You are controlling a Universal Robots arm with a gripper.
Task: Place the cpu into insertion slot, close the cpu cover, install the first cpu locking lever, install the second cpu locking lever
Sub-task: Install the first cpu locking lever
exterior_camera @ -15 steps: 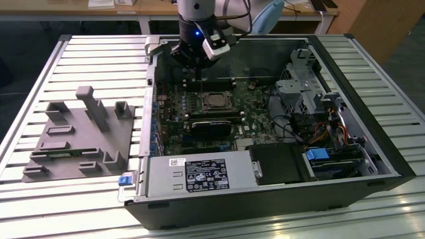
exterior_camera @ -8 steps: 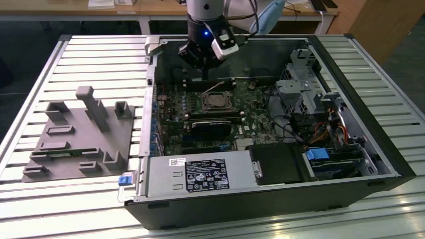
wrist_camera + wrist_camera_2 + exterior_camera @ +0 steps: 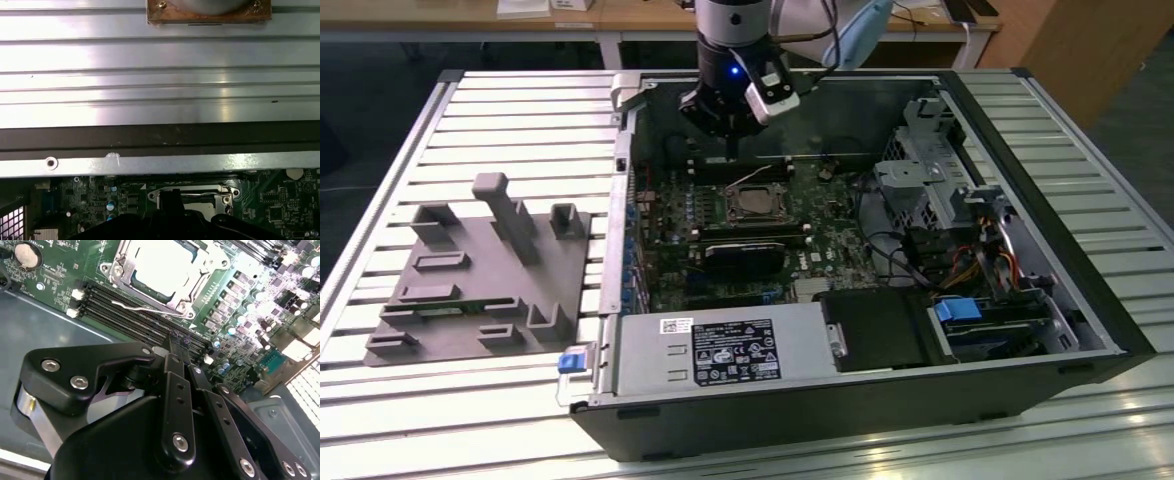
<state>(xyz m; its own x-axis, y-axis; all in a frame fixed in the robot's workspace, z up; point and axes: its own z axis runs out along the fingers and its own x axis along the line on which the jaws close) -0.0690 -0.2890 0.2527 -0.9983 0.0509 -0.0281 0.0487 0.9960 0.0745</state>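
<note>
Fingers (image 3: 176, 390) of black gripper (image 3: 175, 342): pressed together, nothing held, tips over long black memory slots (image 3: 125, 315). Square pale silver-grey cpu (image 3: 161, 264): seated in silver-rimmed insertion slot (image 3: 731, 203), thin silver cpu cover (image 3: 121, 267) framing it.

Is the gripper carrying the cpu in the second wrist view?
No, the cpu lies on the board framed by the cpu cover, apart from the gripper.
</note>
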